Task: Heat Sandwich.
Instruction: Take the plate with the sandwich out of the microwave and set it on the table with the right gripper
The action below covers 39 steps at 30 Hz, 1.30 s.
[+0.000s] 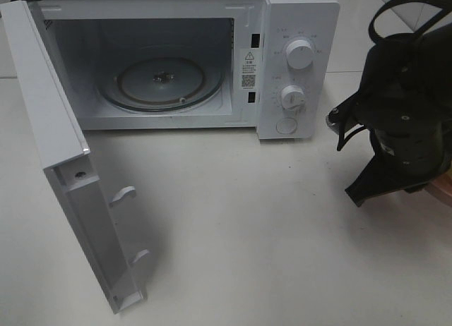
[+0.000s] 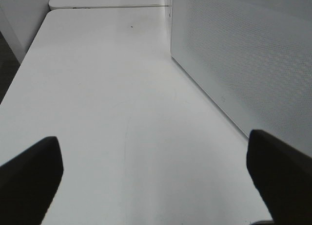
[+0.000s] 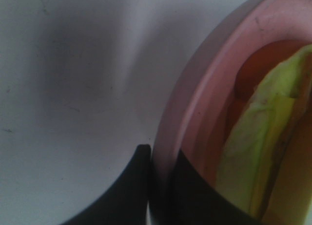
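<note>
Right fingers [image 3: 158,186] pinch the pink plate's [image 3: 195,103] rim, sandwich [image 3: 258,152] on it; left fingers [image 2: 29,176] wide.

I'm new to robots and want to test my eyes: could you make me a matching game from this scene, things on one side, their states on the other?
Things:
1. microwave door
2. glass turntable
3. pink plate
4. left gripper

States:
A. rim pinched between closed jaws
B. jaws wide apart, holding nothing
C. swung open
D. bare, nothing on it

Pairs: 1-C, 2-D, 3-A, 4-B
</note>
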Tool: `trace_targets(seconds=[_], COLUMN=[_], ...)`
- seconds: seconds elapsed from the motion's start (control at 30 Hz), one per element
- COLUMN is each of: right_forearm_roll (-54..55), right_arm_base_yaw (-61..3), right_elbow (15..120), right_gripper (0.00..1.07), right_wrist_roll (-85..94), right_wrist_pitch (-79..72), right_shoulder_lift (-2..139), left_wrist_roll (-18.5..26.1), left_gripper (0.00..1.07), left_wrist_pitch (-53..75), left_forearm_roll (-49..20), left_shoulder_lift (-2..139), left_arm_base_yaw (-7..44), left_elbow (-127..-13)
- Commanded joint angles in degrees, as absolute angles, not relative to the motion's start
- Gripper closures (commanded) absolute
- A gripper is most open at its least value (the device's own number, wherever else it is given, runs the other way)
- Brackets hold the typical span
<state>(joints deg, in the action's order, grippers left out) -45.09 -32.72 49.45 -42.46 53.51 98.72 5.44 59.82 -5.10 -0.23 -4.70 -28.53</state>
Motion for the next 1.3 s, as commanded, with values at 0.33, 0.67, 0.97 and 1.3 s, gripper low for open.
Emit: trace_targets(seconds=[0.33,0.67,0.97,1.3], right_forearm_roll=[-49.22,-51.28,-52.48,-54.43], right_arm_base_yaw=[-32.54,-31.91,-31.91,-31.91], right_elbow=[43.95,42.28,42.28,42.28], right_gripper=[1.01,1.01,1.01,0.98], right_wrist_roll=[-47.61,-50.88,-53.17,-54.72], right_wrist_pitch=[49.27,46.18,43.72,42.11], right_shoulder_lift=[98.84,101.81,106.86,108.86], left_wrist_roll=[5.27,5.27,5.27,5.27], left_gripper=[0.10,0.10,0.10,0.10], left_wrist_pitch=[59.42,59.42,59.42,59.42], left_forearm_roll=[-5.27,-5.27,-5.27,-5.27], left_shoulder_lift=[-1.72,-1.72,-1.72,-1.72], left_arm_base_yaw=[-4.24,-4.24,-4.24,-4.24], left_elbow=[-28.36,-28.36,-28.36,-28.36])
